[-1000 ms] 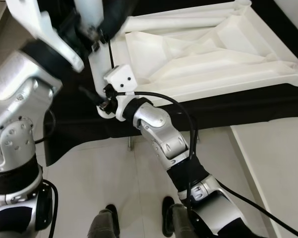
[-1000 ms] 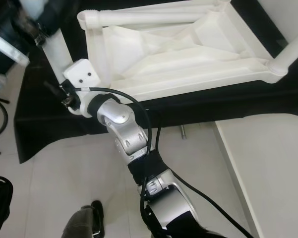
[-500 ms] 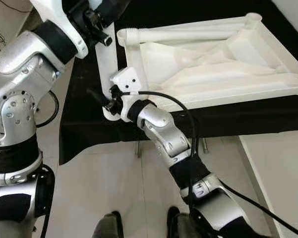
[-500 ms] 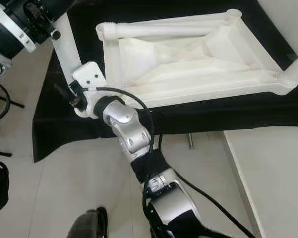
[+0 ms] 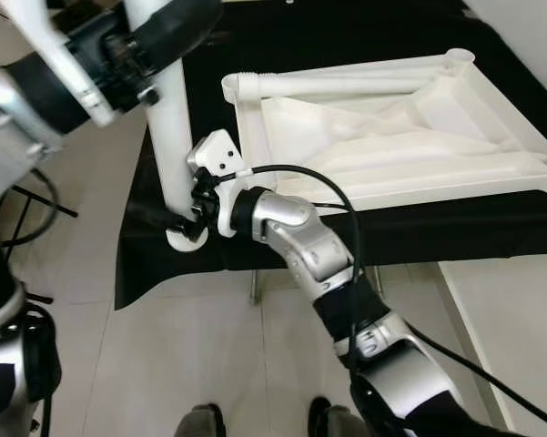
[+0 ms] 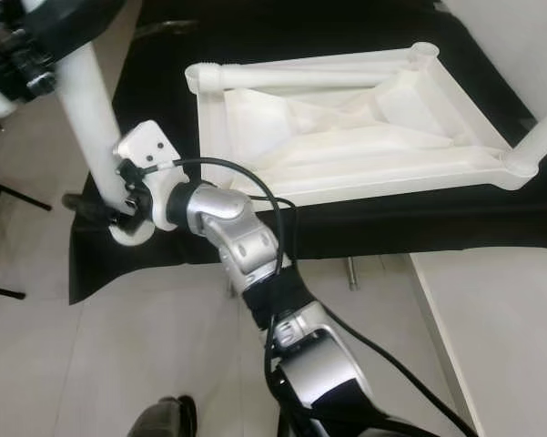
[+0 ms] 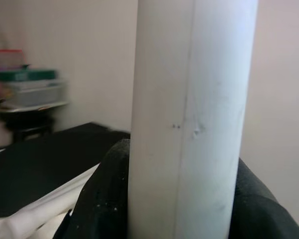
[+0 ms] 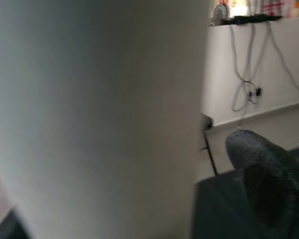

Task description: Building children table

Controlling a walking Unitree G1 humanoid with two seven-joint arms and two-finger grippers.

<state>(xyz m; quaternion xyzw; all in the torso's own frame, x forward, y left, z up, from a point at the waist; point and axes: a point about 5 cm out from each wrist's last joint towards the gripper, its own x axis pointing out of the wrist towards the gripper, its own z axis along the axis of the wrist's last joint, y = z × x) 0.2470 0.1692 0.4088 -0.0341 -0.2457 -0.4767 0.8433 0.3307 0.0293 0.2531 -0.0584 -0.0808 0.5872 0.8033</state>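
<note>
- Table leg (image 5: 170, 137): you hold this white tube roughly upright, off the near left corner of the black-draped surface (image 5: 364, 228), its foot at about the cloth's edge.
- Left gripper (image 5: 150, 55) is clamped round the upper part of the leg; its wrist view shows black fingers (image 7: 99, 199) hugging the tube on both sides.
- Right gripper (image 5: 187, 223) is at the leg's foot, fingers closed on it as far as you can judge, though the wrist view is too close to confirm.
- Tabletop frame (image 5: 391, 137) lies upside down on the surface, its open corner socket (image 5: 241, 86) just beside the leg, not touching.
- Risk: with two grips on one stiff tube, any mismatch between your arms would twist it loose.
- Risk: coming in tilted could jam the leg against the socket rim and push the frame across the cloth.
</note>
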